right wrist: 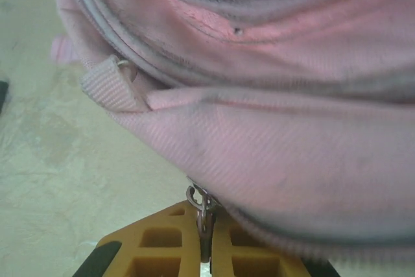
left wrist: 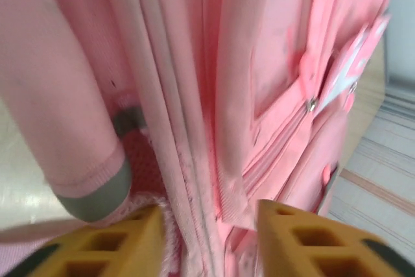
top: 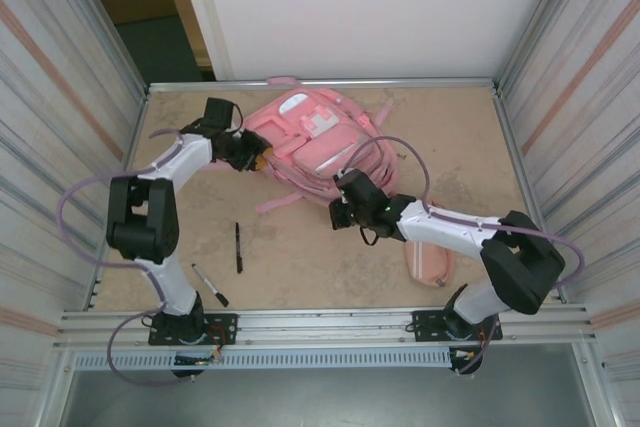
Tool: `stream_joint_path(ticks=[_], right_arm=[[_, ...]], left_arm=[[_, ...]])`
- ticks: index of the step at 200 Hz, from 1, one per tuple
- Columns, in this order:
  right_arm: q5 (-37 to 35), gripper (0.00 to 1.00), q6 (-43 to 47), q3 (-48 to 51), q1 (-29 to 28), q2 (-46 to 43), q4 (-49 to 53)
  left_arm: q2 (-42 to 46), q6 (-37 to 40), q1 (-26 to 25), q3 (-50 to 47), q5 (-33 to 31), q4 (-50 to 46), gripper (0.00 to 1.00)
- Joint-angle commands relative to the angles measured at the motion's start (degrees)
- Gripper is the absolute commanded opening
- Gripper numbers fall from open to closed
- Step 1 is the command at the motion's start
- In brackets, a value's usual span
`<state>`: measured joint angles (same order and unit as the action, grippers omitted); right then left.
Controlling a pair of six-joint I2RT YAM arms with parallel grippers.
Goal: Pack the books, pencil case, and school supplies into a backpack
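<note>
Closest to the lens, the right gripper (right wrist: 204,254) is closed tight on the small metal zip pull (right wrist: 202,209) at the near edge of the backpack (top: 315,132). At the bag's left side, the left gripper (left wrist: 207,231) has its fingers partly apart around a thick fold and is still opening. I judge the step as opening the bag. Next, the right arm should draw the pull along the zip while the left one braces. Both pens (top: 238,247) and the pencil case (top: 432,265) lie on the table (top: 480,147), not yet packed.

Tan table (top: 300,257) bears the backpack (top: 310,137) at the back; black pen (top: 238,247), white-tipped pen (top: 210,285) and pencil case (top: 432,265) nearer
</note>
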<state>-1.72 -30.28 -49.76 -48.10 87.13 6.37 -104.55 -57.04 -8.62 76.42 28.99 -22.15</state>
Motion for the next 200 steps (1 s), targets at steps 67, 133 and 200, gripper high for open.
stream_joint_path(ticks=[67, 133, 200], right_arm=[[11.41, 0.00, 3.13, -14.35, -0.57, 12.43, -3.23], [15.02, 0.00, 0.06, -16.29, -3.61, 15.33, -5.96], [8.54, 0.00, 0.78, -8.03, -2.29, 6.52, 0.43]], left_arm=[[18.87, -3.13, -3.24, -19.90, -2.00, -1.48, 0.73], [12.69, -11.86, -15.19, -18.86, -9.25, 9.46, 0.68], [9.27, -5.38, -10.40, -17.64, -9.88, 9.90, 0.00]])
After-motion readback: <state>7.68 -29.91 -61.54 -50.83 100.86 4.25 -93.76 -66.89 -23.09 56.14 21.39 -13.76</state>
